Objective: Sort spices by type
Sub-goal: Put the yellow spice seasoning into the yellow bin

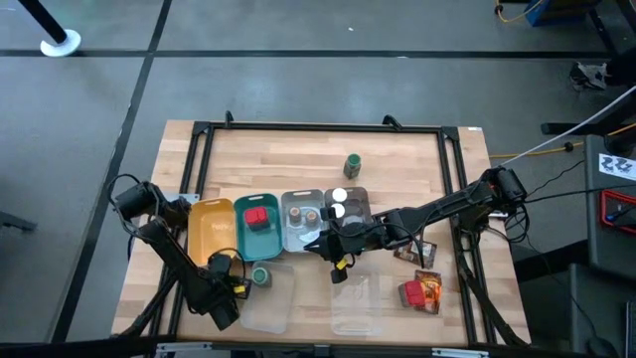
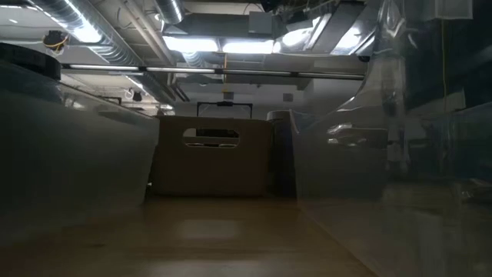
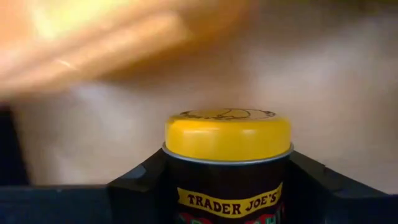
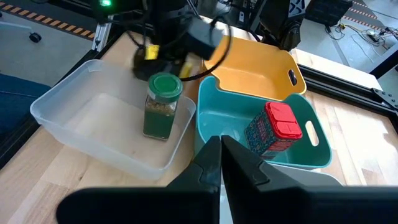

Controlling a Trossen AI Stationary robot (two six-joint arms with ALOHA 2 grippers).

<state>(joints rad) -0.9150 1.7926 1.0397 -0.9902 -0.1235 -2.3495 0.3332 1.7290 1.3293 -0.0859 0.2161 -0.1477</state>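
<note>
A jar with a yellow lid and a dark yellow-banded label (image 3: 227,165) fills the left wrist view, with my left gripper (image 1: 237,285) shut on it near the table's front left. Beside it a green-capped jar (image 4: 161,106) stands upright in a clear plastic bin (image 4: 93,124). A red box (image 1: 258,219) lies in the teal tray (image 1: 241,244). Brown-capped jars (image 1: 303,214) stand in the grey tray (image 1: 290,239), and white-capped jars (image 1: 340,203) to its right. My right gripper (image 1: 338,267) hangs shut and empty over the table's middle front. My left gripper pinches the jar's dark body (image 3: 166,186) between its two fingers (image 3: 134,186), just below the yellow lid, one finger on each side. The fingers come steeply from above. Whether the jar rests on the table cannot be seen.
An empty yellow tray (image 1: 211,229) sits left of the teal one. Another green-capped jar (image 1: 352,164) stands toward the far edge. Pouches (image 1: 421,290) lie at the front right. A second clear bin stands near the front edge.
</note>
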